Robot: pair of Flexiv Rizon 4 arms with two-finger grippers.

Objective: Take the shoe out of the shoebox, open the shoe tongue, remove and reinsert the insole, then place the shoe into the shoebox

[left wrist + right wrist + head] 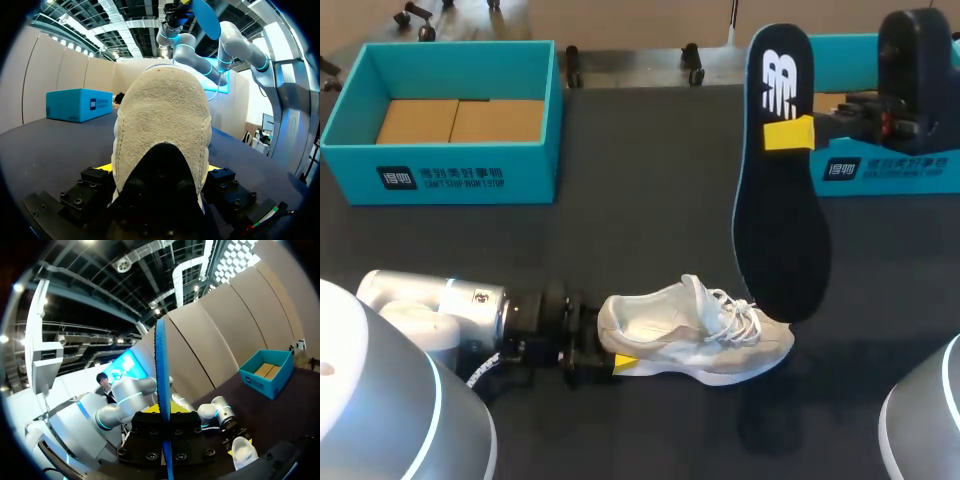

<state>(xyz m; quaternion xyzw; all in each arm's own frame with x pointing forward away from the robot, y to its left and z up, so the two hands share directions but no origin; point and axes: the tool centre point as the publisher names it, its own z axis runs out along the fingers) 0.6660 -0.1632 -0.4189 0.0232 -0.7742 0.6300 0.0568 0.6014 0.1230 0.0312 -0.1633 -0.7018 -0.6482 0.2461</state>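
The right gripper, raised over the far right of the table, is pinching the dark insole between its yellow-tipped fingers near the narrow heel end. The right wrist view shows the insole edge-on between the two tips. The insole is hanging with its long axis close to vertical and its broad forefoot end downward. In the head view that end is overlapping the laced front of the shoe; whether the two are touching cannot be told. The pale shoe is lying upright on its sole, with its long axis running across the table, toe toward the robot's right and heel toward its left. The left gripper, low on the table, is clamping the heel from both sides. The shoe's opening is facing up and lies leftward of the insole's lower end, so the judgement is that reinsertion is calling for a shift toward the heel and a toe-first tilt. The right arm is the nearer one. The open shoebox is standing well apart at the far left, with bare table between it and the shoe. A second teal box is sitting just behind the right gripper.
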